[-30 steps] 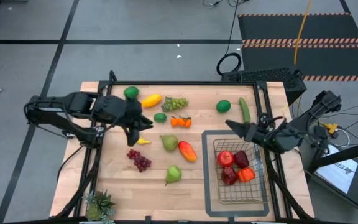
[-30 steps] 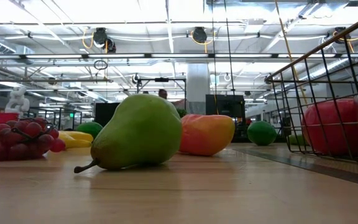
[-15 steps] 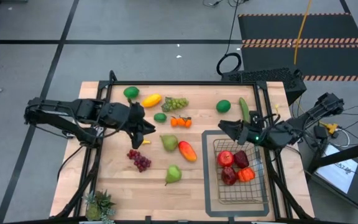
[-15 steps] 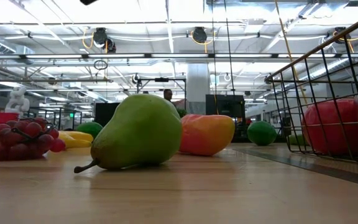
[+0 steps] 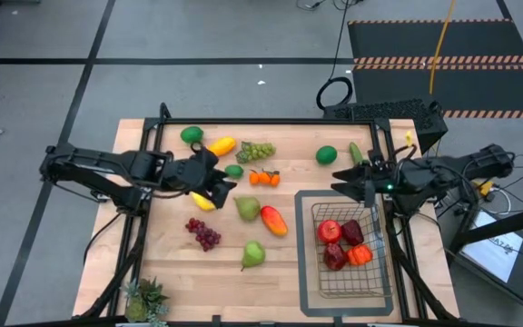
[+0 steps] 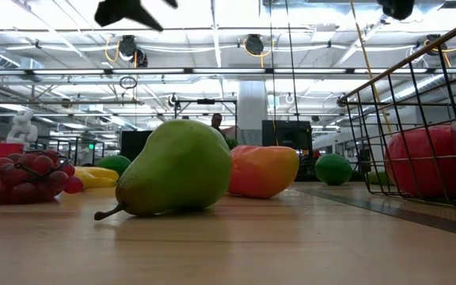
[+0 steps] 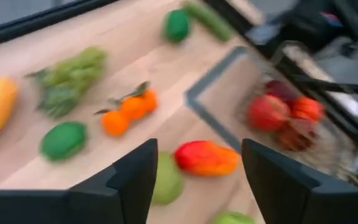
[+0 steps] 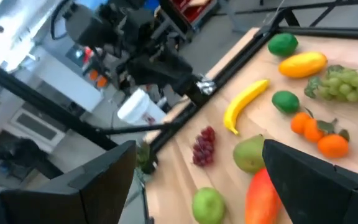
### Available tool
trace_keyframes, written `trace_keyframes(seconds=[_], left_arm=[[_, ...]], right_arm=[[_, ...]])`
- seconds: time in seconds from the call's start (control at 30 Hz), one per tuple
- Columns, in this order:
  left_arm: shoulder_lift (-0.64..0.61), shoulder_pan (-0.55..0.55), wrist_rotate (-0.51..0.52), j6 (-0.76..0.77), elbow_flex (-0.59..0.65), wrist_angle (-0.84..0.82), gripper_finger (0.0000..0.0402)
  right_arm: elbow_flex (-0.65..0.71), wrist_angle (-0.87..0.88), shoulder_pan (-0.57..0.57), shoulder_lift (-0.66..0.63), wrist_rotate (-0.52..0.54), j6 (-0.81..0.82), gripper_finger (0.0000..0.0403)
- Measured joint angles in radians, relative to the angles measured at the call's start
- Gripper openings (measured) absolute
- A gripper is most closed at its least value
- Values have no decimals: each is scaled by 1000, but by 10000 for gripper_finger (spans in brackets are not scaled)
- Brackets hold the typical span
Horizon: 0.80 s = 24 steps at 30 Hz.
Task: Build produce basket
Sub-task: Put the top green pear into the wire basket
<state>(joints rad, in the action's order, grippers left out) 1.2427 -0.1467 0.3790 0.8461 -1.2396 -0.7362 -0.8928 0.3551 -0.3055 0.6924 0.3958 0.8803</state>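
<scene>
The wire basket (image 5: 353, 272) stands at the right on a grey tray (image 5: 303, 254). It holds red apples (image 5: 330, 231) and other red fruit. Loose produce lies on the table: banana (image 5: 202, 202), pear (image 5: 247, 209), red-orange mango (image 5: 273, 220), red grapes (image 5: 203, 234), green pear (image 5: 253, 255), oranges (image 5: 264, 177), limes (image 5: 234, 171), green grapes (image 5: 258, 150). My left gripper (image 5: 222, 185) hangs open in the air between the banana and the pear (image 7: 166, 180). My right gripper (image 5: 340, 180) hovers open over the basket's far left corner, pointing left.
A spiky potted plant (image 5: 145, 300) stands at the near left corner. A cucumber (image 5: 356, 153) and a lime (image 5: 326, 154) lie at the far right, beside my right arm. Bare wood lies along the near edge between the plant and the tray.
My left gripper has gone down and toward the table's right, from beside the banana toward the pear, rolling as it went; its fingers now dip into the top of the low view. My right arm has rolled, its gripper staying over the basket's far left corner.
</scene>
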Motion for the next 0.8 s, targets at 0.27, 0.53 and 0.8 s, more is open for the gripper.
trace_keyframes(seconds=[0.27, 0.53, 0.8], left_arm=[[57, 4, 15, 102, 0, -41, 239], [51, 69, -50, 298, 0, -268, 239], [38, 187, -134, 322, 0, -503, 239]], right_arm=[[0, 46, 32, -22, -87, 11, 341], [0, 43, 106, 40, -139, 11, 341], [0, -10, 197, 144, -137, 179, 341]])
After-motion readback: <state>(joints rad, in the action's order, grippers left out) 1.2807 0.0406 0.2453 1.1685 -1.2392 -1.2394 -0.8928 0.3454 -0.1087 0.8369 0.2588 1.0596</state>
